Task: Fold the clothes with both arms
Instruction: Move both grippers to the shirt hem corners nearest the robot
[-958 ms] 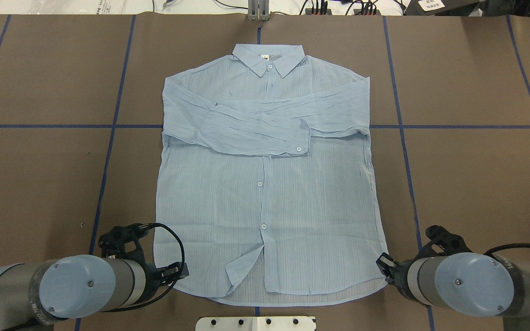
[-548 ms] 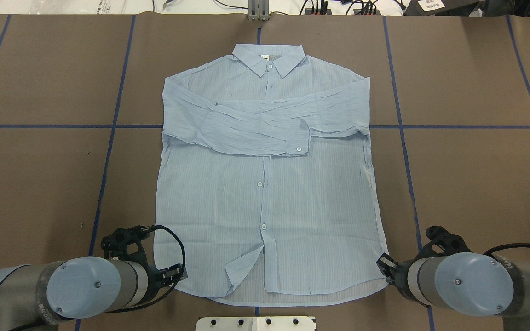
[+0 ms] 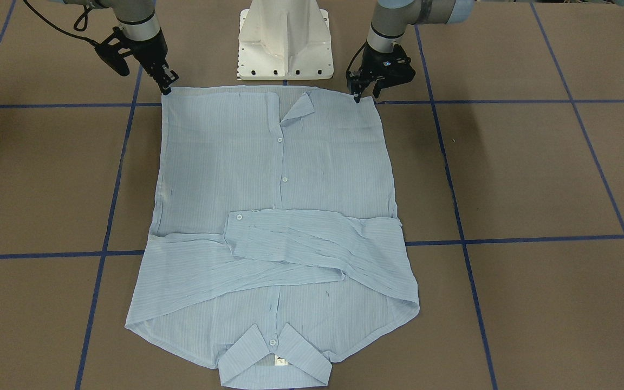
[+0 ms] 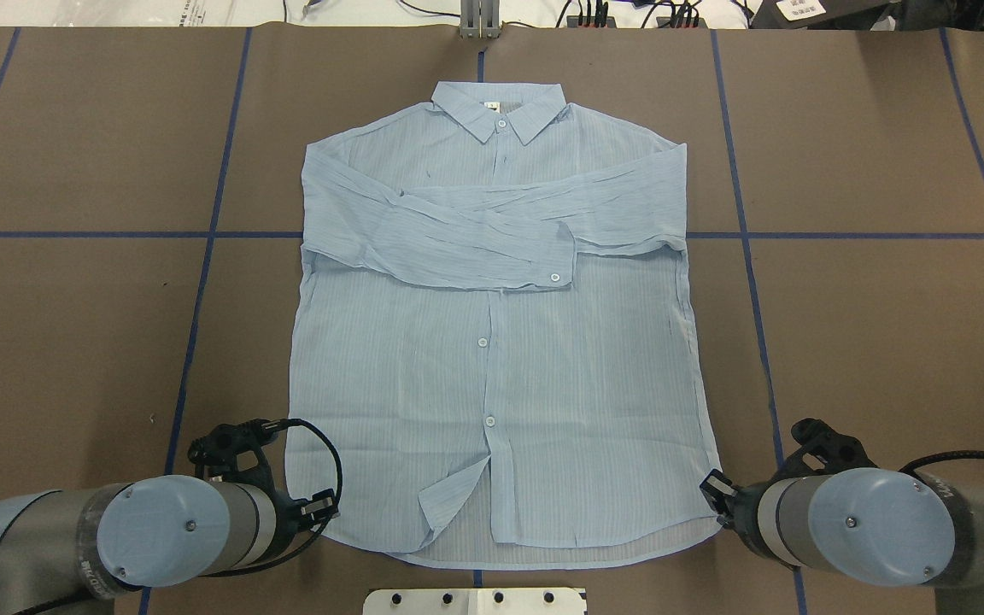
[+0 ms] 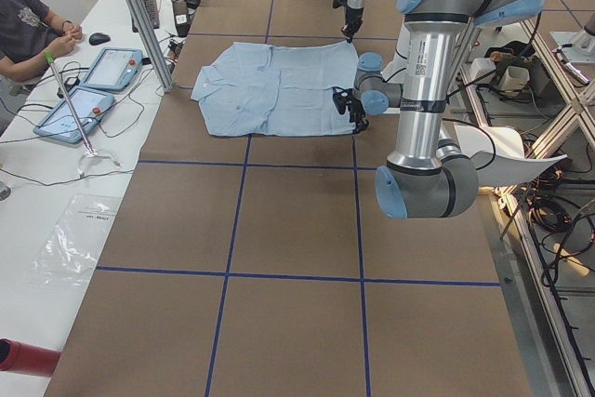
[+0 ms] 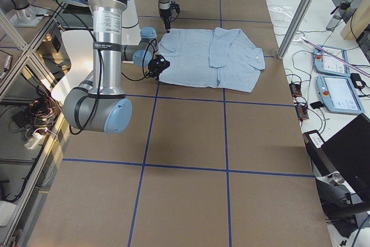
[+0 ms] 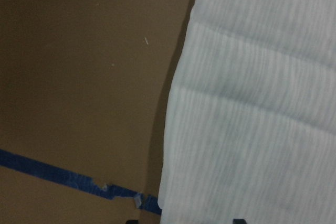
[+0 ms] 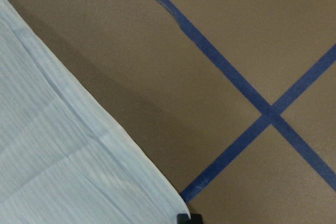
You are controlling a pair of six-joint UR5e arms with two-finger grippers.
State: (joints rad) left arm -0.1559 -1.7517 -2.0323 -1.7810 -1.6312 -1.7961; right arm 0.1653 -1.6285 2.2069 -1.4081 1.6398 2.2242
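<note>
Lately my left claw (image 3: 364, 96) has come down a touch toward the table (image 4: 885, 342), open astride one hem corner of the shirt (image 4: 492, 359), which lies flat mid-table with sleeves crossed, so that grip is not yet made. My right claw (image 3: 167, 86) sits closed at the other hem corner, unmoved; whether it pinches cloth I cannot tell. No container shows.

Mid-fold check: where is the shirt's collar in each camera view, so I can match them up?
Front-facing: collar at bottom centre.
Overhead: top centre.
Exterior left: at the left end of the shirt.
Exterior right: at the shirt's right end.
Left wrist, right wrist: not in either.
Shared landmark: the blue tape line passing under the folded sleeves.
</note>
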